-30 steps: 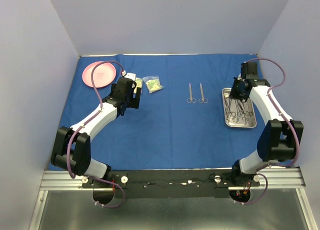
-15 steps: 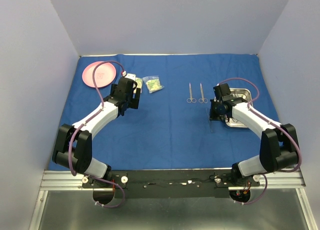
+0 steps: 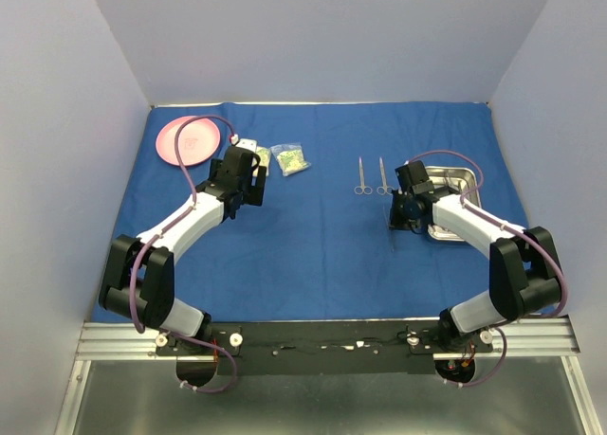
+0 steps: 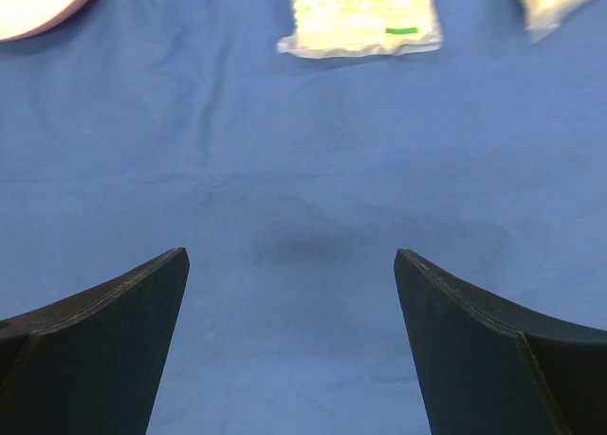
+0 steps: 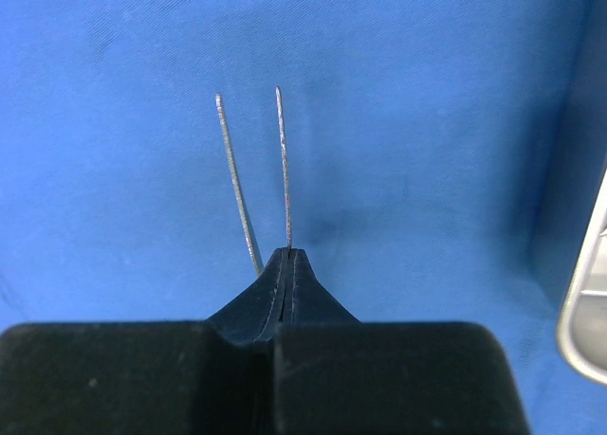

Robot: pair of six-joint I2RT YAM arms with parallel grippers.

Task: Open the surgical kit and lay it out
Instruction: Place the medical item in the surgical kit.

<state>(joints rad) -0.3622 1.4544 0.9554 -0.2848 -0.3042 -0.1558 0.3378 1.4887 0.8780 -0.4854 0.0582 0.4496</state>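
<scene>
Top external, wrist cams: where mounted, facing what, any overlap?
Top external: above and behind the bases, looking down on the blue cloth; both arms show.
Left wrist: on left arm, facing down at cloth, packets; open left gripper shows.
Right wrist: faces down past shut right gripper holding tweezers.
Shared: top external and left wrist both see packets.

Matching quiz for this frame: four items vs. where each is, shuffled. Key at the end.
1 pink plate
2 steel tray
3 tweezers
4 packets

A pinched in the shut right jaws
B far left corner of the blue cloth
C on the cloth, just right of the plate
D right side of the cloth

Pairs: 1-B, 2-D, 3-A, 4-C
</scene>
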